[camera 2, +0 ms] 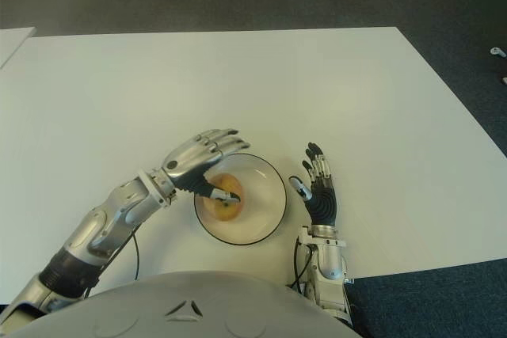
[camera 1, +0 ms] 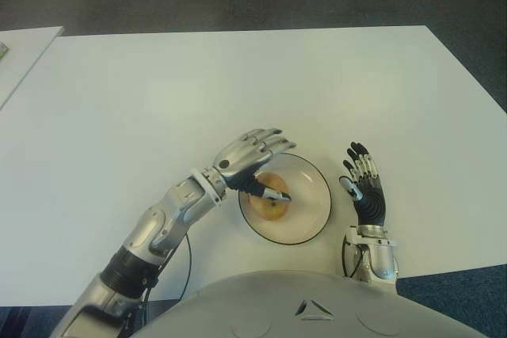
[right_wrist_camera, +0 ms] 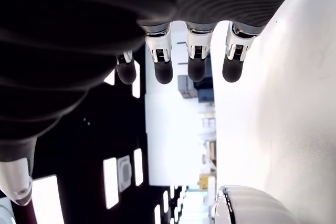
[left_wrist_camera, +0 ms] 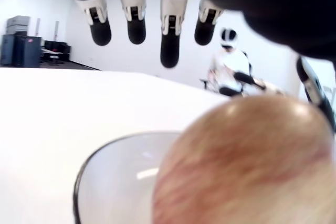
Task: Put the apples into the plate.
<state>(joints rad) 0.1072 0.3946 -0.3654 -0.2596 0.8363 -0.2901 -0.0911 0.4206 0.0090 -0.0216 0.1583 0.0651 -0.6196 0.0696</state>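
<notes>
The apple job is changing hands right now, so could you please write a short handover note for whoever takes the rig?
Left hand: over the plate, fingers spread, thumb beside the apple; no clear grasp.
Right hand: idle, open, to the right of the plate.
Things: one apple sits inside the plate, near the table's front edge. No other apple shows in any view.
Done: that apple is in the plate.
Left: draw the left hand clear without nudging the apple; if more apples are due, they must be found out of view.

both eye views look steeply down on the same table; wrist views sit close.
</notes>
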